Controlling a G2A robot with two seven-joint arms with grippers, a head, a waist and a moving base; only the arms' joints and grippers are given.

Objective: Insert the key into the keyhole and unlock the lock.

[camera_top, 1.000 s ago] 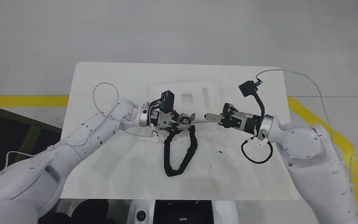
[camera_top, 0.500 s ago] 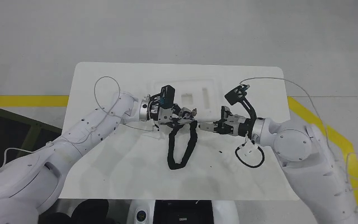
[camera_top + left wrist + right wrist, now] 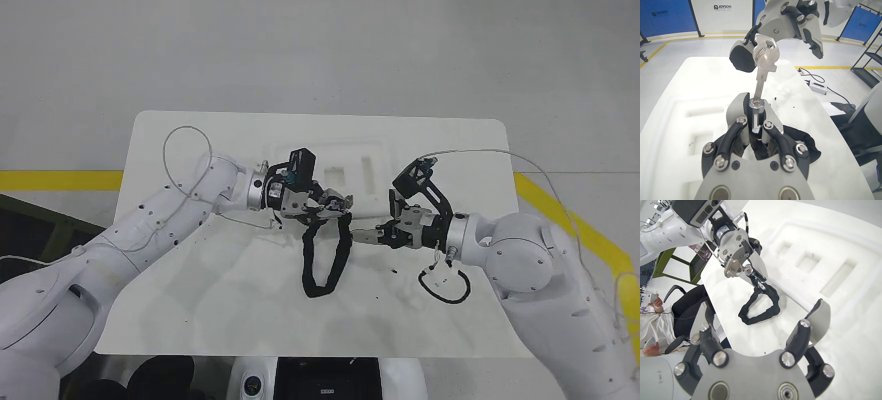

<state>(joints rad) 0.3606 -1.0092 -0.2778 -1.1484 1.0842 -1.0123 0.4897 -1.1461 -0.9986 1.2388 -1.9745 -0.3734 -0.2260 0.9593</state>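
Note:
My left gripper (image 3: 335, 207) is shut on the chrome lock cylinder (image 3: 755, 115), holding it above the middle of the white table (image 3: 200, 300). The silver key (image 3: 765, 56) sticks out of the keyhole (image 3: 755, 101), with nothing gripping it. The lock's black sleeved chain (image 3: 325, 262) hangs in a loop down to the table. My right gripper (image 3: 372, 236) is open, a short way off the key's head and a little toward the table's front edge. From the right wrist, the key (image 3: 732, 269) and lock (image 3: 748, 269) lie well beyond the open right gripper (image 3: 761, 311).
A white foam tray (image 3: 365, 170) with rectangular recesses lies on the table behind the grippers. A black cable loop (image 3: 445, 285) hangs under the right wrist. A few dark specks (image 3: 397, 271) dot the table near the chain.
The right gripper has turned and drifted from beside the key's head toward the table's front edge. The left gripper, with the lock and chain, has risen slightly.

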